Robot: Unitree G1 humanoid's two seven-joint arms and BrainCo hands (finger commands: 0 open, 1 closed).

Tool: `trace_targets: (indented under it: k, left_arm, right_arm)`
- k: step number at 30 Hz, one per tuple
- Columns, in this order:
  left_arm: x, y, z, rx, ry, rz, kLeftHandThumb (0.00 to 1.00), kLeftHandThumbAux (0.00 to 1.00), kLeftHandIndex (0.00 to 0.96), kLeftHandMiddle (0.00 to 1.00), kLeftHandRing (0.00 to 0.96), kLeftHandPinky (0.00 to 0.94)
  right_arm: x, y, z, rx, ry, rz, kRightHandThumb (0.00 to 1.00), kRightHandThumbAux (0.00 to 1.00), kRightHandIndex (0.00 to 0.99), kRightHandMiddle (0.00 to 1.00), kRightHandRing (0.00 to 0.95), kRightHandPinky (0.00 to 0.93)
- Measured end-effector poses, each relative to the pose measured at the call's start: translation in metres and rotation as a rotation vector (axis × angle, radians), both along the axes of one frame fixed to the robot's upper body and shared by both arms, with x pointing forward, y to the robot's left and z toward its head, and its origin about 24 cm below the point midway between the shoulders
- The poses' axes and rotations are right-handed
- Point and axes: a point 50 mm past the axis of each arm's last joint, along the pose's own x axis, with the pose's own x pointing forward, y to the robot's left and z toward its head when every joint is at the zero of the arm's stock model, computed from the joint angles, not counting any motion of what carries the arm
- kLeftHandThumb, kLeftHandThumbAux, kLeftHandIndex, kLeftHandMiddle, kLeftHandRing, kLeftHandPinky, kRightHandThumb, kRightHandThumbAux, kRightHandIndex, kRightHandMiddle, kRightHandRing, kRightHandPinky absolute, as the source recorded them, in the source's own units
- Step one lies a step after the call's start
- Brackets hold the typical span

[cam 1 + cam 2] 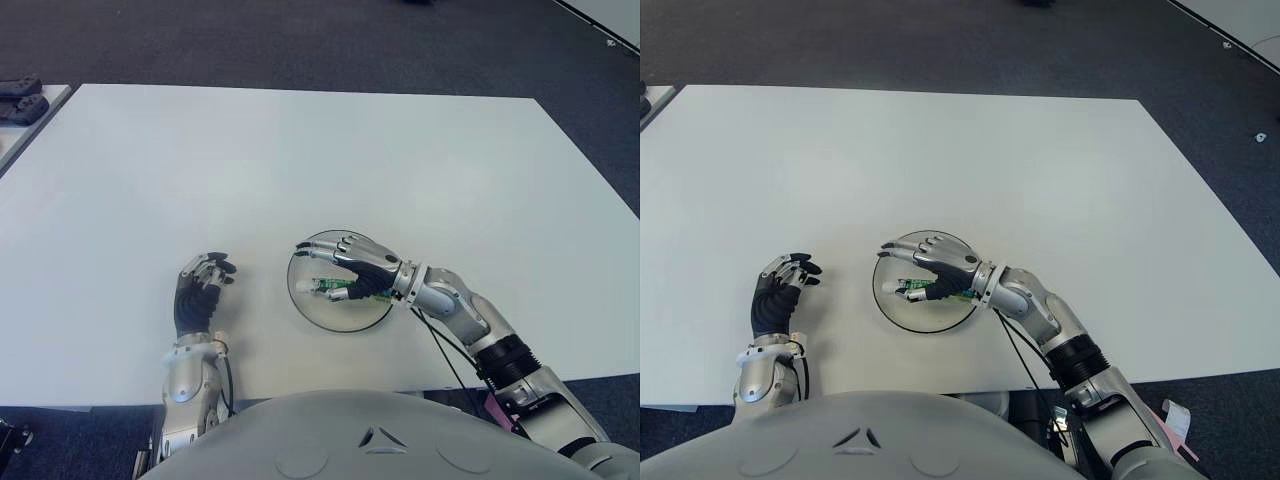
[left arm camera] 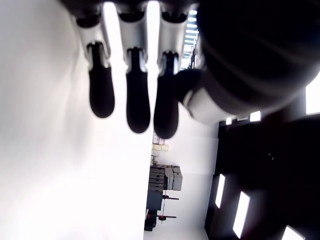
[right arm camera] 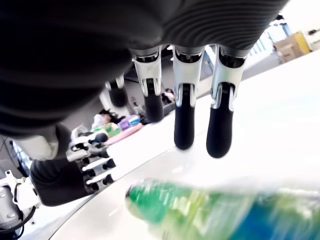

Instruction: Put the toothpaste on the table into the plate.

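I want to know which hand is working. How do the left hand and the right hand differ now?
The right hand is over the plate, above the toothpaste; the left hand shows beside the plate, on its left, over bare table. The right hand has the toothpaste just beneath its fingers; the left hand has nothing under it. In both hands the fingers are extended and grasp nothing.

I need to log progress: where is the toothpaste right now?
The toothpaste lies in the plate near the table's front edge, under the open right robot hand; the left robot hand shows left of the plate.
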Motion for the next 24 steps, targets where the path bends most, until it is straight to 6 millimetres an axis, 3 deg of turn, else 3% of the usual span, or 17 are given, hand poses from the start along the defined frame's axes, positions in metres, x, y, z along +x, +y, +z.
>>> trace_targets:
  k: [9, 24]
  left_arm:
    - [0.001, 0.0, 0.0, -0.005, 0.007, 0.001, 0.71, 0.724, 0.432, 0.538, 0.522, 0.491]
    - [0.003, 0.0, 0.001, -0.005, 0.003, 0.007, 0.71, 0.725, 0.432, 0.529, 0.504, 0.471]
  right_arm:
    - [-0.001, -0.003, 0.001, -0.015, -0.004, 0.008, 0.227, 0.197, 0.0, 0.0, 0.0, 0.0]
    - [0.0, -0.009, 0.015, 0.029, -0.058, -0.022, 0.224, 0.166, 0.0, 0.0, 0.0, 0.0]
